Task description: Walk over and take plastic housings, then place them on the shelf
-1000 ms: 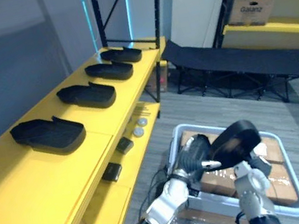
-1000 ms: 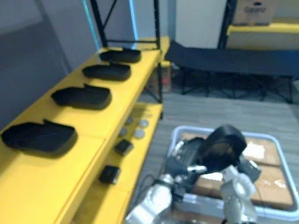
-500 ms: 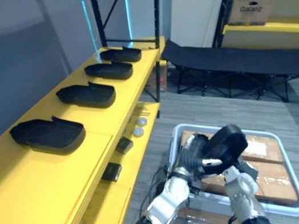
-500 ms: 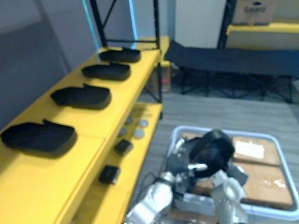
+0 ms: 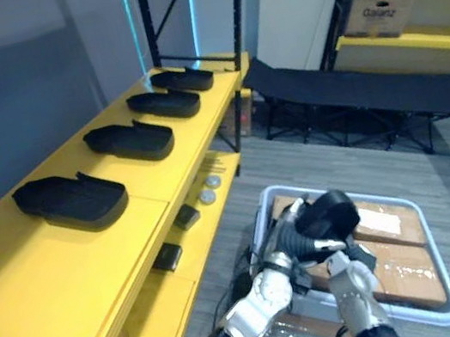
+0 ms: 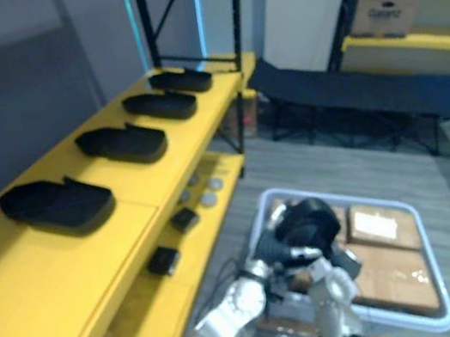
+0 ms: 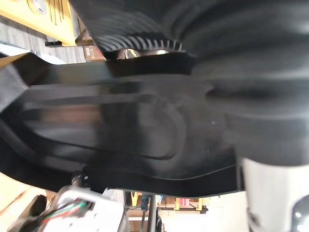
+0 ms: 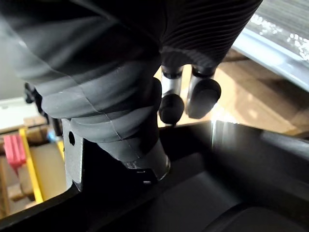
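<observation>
A black plastic housing (image 5: 329, 215) hangs between my two hands above a white bin, seen edge-on from the head. My left hand (image 5: 291, 233) supports its left side with open fingers. My right hand (image 5: 349, 262) holds it from below on the right. In the right wrist view the fingertips (image 8: 203, 93) hook over the housing's rim (image 8: 231, 145) and the thumb presses inside it. The housing's hollow inner face (image 7: 120, 130) lies close under my left hand's cover.
The yellow shelf (image 5: 69, 274) on my left carries several black housings in a row, the nearest (image 5: 71, 202). Small dark parts (image 5: 168, 257) lie on its lower level. The bin (image 5: 439, 270) holds cardboard boxes. A black cot (image 5: 368, 91) and more shelving stand behind.
My right hand has swung the housing a little to the left, toward the shelf, and drawn it closer together; the right forearm has shifted left with it.
</observation>
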Available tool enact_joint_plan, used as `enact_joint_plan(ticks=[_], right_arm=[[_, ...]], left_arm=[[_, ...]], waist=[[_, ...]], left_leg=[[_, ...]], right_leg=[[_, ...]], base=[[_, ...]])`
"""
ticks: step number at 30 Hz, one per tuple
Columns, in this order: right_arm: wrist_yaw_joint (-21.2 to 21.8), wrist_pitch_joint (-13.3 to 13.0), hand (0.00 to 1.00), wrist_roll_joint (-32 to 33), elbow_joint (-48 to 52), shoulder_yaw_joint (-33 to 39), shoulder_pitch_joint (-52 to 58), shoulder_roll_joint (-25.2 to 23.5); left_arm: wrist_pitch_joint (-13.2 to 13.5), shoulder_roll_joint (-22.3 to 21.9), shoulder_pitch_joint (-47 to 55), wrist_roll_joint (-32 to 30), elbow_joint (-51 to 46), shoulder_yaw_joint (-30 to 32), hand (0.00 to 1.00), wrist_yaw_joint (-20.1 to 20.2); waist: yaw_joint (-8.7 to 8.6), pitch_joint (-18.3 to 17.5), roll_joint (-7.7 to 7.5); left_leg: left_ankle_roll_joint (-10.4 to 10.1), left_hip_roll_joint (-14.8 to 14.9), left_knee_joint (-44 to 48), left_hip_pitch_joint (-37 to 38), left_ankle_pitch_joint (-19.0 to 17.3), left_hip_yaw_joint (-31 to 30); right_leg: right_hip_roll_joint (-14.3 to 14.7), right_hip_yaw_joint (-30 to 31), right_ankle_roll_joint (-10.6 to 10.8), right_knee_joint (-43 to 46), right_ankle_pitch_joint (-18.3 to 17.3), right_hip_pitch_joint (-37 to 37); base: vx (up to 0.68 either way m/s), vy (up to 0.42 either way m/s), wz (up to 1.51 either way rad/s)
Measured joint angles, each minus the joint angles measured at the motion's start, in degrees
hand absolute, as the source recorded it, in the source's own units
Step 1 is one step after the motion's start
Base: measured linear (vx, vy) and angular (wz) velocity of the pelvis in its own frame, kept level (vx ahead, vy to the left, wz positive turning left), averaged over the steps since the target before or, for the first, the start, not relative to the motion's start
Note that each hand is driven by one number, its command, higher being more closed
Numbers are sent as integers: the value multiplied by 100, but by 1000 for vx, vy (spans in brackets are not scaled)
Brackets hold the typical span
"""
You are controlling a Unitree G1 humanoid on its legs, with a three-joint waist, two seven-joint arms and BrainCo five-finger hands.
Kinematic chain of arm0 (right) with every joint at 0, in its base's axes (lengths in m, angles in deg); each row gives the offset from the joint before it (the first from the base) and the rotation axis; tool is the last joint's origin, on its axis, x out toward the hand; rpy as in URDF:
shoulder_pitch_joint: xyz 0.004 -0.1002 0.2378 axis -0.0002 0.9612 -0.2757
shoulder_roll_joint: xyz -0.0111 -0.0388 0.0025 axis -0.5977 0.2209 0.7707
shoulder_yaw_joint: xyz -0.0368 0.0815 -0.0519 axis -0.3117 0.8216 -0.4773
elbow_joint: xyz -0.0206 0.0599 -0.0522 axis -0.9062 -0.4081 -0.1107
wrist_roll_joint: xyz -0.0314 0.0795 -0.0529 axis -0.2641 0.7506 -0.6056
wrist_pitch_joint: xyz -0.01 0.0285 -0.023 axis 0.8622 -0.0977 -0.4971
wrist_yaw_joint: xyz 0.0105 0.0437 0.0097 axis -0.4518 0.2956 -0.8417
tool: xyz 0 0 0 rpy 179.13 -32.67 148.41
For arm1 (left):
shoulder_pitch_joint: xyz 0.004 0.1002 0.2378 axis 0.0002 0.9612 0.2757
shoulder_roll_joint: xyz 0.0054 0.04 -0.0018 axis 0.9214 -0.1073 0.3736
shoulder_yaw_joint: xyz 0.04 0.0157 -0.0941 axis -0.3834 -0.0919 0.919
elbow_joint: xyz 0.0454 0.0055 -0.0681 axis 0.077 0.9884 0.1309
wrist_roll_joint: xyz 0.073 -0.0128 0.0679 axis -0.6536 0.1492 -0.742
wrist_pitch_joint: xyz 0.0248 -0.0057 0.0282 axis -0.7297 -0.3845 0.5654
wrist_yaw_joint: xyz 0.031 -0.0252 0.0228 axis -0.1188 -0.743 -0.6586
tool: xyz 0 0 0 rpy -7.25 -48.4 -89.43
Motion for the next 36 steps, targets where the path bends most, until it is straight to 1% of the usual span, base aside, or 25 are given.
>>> enact_joint_plan(ticks=[4,6,8,9,14,26,30,36], right_arm=[[0,-2,100,11,-141,-2,-84,3],[0,-2,100,20,-141,-4,-92,3],[0,-2,100,56,-145,-2,-128,6],[0,-2,100,60,-154,-2,-144,11],[0,-6,100,116,-188,-11,-270,33],[-120,-4,100,220,-376,-137,-269,0],[-120,-3,100,220,-375,-157,-269,1],[-120,-3,100,219,-347,-232,-269,9]], left_arm=[[-6,5,2,-202,0,-160,0,44],[-26,8,8,-227,0,-229,0,146],[-34,12,9,-390,1,-376,0,206],[-34,13,8,-396,1,-387,100,212],[-40,16,10,-436,29,-461,100,230],[18,13,-212,-389,181,-414,100,-232],[15,13,-282,-385,230,-396,100,-309],[11,14,-337,-376,247,-334,100,-342]], waist=[[1,27,-29],[-1,40,-29],[-5,62,-21],[-6,68,-17],[-13,149,28],[-30,166,19],[-34,175,33],[-58,225,106]], left_leg=[[1,-9,2,-4,-2,-5],[2,-11,5,-4,-1,-7],[2,-12,6,-4,-1,-7],[2,-12,6,-4,-1,-7],[2,-11,7,4,-1,-6],[1,-13,29,68,-1,53],[1,-14,28,86,-3,69],[8,-15,28,107,-15,162]], right_leg=[[-5,0,5,-1,-3,-3],[-6,0,5,-2,-3,-2],[-6,1,5,-2,-3,-3],[-6,1,5,-2,-3,-3],[-3,5,5,-2,-3,-7],[-1,59,3,0,-1,5],[0,89,3,7,-1,5],[4,180,0,20,0,-4]], base=[[0,0,0],[0,0,0],[0,0,0],[0,0,0],[0,0,0],[2,0,-1],[-4,2,-3],[-16,5,-7]])
